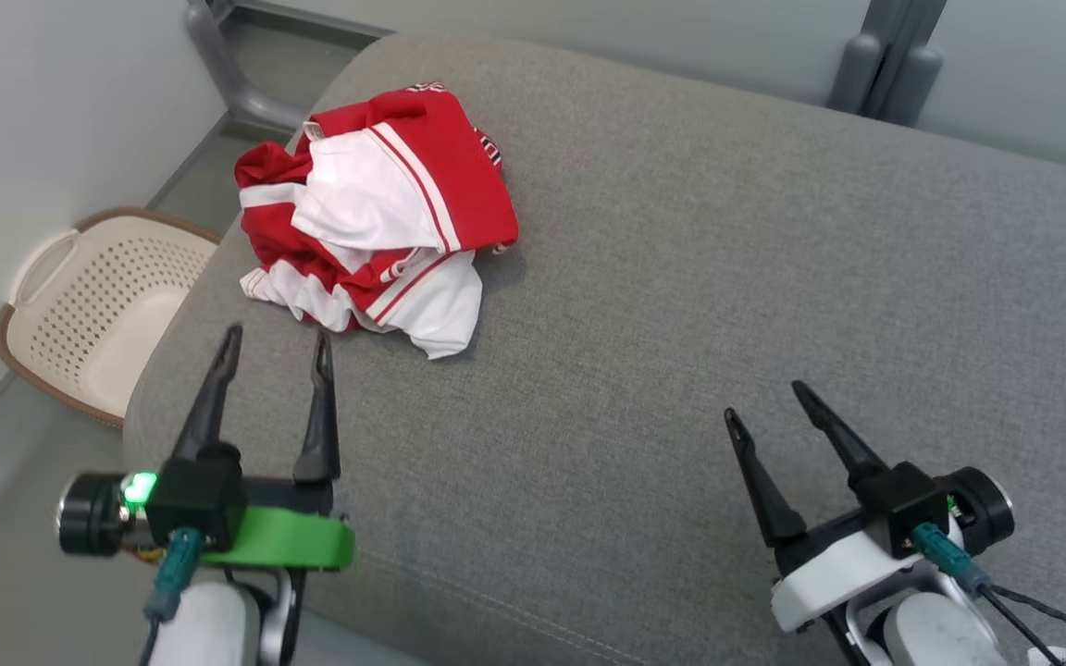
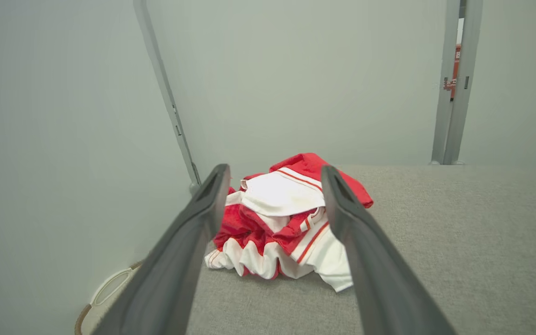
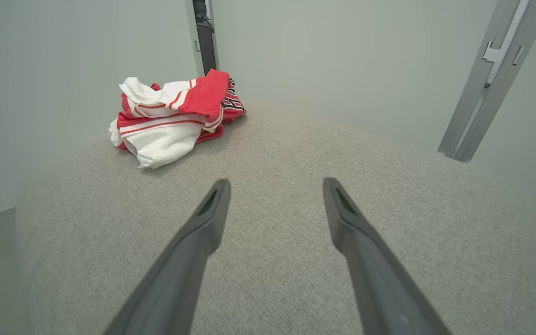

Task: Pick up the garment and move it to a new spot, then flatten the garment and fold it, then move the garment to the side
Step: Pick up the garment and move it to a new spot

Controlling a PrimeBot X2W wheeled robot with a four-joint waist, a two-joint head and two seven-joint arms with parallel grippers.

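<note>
A crumpled red and white garment (image 1: pixel 376 217) lies bunched at the far left of the grey padded surface (image 1: pixel 681 277). My left gripper (image 1: pixel 276 342) stands open just short of the garment's near edge, nothing between its fingers. In the left wrist view the garment (image 2: pixel 282 218) sits straight ahead, framed by the spread left gripper (image 2: pixel 275 172). Over the near right of the surface my right gripper (image 1: pixel 764 400) hangs open and empty, well away from the cloth. The right wrist view has the garment (image 3: pixel 170 116) at upper left, beyond the right gripper (image 3: pixel 276 184).
A cream perforated laundry basket (image 1: pixel 93 310) sits on the floor left of the surface, below its edge. Grey metal posts (image 1: pixel 885 55) rise behind the far edge. The padded surface stretches bare to the right of the garment.
</note>
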